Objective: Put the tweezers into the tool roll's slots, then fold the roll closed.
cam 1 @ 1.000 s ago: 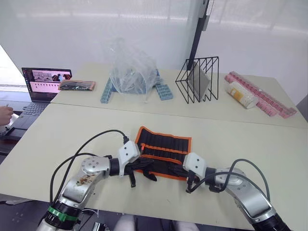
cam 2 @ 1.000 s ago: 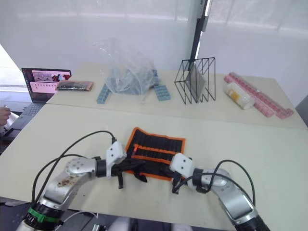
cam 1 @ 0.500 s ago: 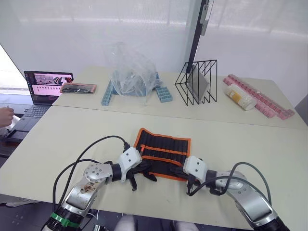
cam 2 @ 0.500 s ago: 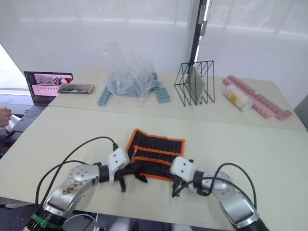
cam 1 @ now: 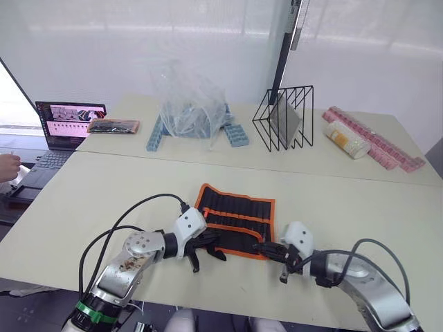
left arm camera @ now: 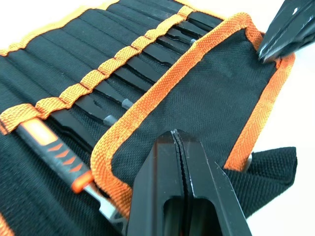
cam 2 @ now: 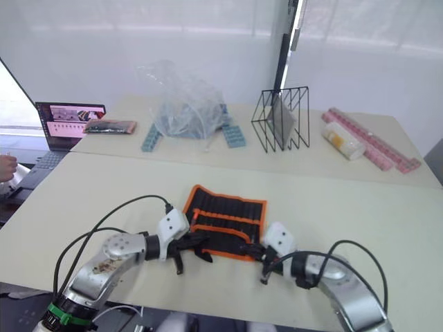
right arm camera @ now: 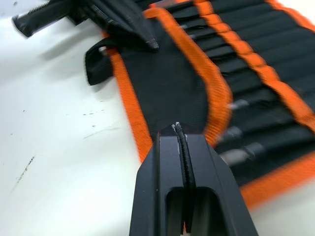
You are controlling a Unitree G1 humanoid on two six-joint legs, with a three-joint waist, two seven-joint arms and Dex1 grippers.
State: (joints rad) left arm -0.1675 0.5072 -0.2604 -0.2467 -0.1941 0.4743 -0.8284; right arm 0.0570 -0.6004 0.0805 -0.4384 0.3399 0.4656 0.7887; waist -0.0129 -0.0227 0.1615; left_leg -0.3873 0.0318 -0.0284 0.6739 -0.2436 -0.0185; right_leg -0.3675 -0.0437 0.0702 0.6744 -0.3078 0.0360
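Note:
The tool roll (cam 1: 239, 209) lies open on the near table, black with orange trim. Its near flap (left arm camera: 211, 98) is folded up over the lower ends of the slots (left arm camera: 123, 73). Slim black tweezers (left arm camera: 118, 101) sit in those slots beside an orange-handled tool (left arm camera: 54, 145). A black strap (left arm camera: 268, 164) sticks out at the roll's near edge. My left gripper (cam 1: 213, 247) is shut, its tips resting on the flap at the roll's near left corner. At the near right corner my right gripper (cam 1: 268, 249) is shut too, its tips (right arm camera: 178, 129) at the flap's orange edge.
On the far table stand a crumpled plastic bag (cam 1: 187, 104) over blue blocks (cam 1: 235, 131), a black wire rack (cam 1: 285, 114), pink blocks (cam 1: 387, 142) and a small orange-edged pouch (cam 1: 111, 126). A laptop (cam 1: 66, 121) and a person's hand (cam 1: 7, 166) are at far left.
My right arm has drawn back to the right, leaving its fingertips at the roll's near right corner. The left gripper has stayed almost in place on the flap.

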